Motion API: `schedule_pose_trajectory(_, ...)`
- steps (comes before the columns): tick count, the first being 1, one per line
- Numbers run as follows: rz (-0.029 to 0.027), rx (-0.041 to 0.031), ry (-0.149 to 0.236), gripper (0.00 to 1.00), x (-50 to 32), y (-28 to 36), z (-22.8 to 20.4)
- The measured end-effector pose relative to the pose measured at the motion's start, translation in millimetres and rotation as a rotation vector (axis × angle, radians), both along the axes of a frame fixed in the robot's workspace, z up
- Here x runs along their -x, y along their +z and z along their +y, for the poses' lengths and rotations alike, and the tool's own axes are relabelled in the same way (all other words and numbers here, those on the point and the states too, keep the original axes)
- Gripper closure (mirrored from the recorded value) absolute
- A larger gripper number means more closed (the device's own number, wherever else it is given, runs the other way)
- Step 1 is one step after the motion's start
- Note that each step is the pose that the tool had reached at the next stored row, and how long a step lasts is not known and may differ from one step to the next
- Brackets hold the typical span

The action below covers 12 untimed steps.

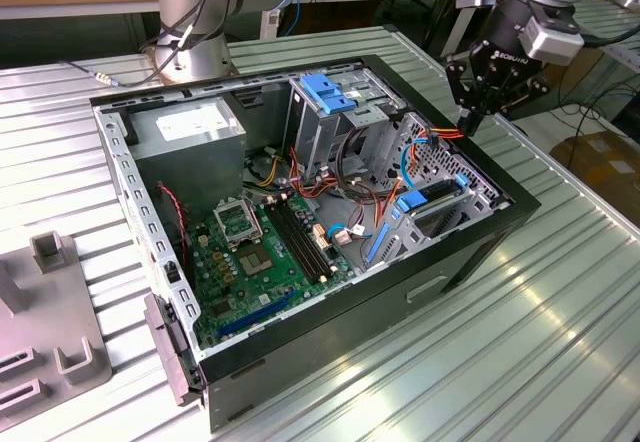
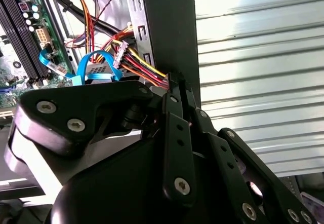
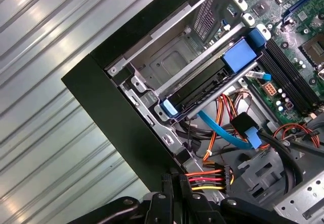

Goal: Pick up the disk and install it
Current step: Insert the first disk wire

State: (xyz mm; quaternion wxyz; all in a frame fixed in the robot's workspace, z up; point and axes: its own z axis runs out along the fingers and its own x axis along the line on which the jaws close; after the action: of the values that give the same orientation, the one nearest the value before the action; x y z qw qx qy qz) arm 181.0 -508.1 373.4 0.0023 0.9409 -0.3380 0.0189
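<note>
View one, exterior: black linkage hand (image 1: pixel 467 120) hangs over the rim of the open black computer case (image 1: pixel 520 207), which sits on the ribbed metal worktop (image 1: pixel 560 342). Fingers are drawn together, with the wire bundle between them. The disk (image 1: pixel 438 195), a flat dark slab with blue plastic tabs at each end, lies below the hand, inside the case and already down in the low metal bay. My read is that it's seated, or close to it. Its label face is not visible from here.

Second wrist view: hand (image 2: pixel 174 79) is narrow, tips closed on the red-yellow-black wire bundle (image 2: pixel 142 64). The hand's own body hides the bay.

First wrist view: hand (image 3: pixel 174 179) sits above the case wall (image 3: pixel 116 112), wire bundle (image 3: pixel 207 177) between the tips. The disk (image 3: pixel 202 89) lies ahead of the tips, deeper in the case. Its long edge runs away from that wall, one blue tab at the near end, one at the far end. Only that edge shows, as the bay's metal covers the rest, so full seating is hard to confirm.
</note>
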Motion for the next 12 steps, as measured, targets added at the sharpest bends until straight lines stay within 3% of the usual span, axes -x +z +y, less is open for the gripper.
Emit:
schedule_pose_trajectory(8, 0.0000, 0.0000, -0.014, 0.84, 11.3, -0.1, -0.3)
schedule_pose_trajectory(12, 0.0000, 0.0011, -0.035, 0.84, 13.1, -0.3, -0.4)
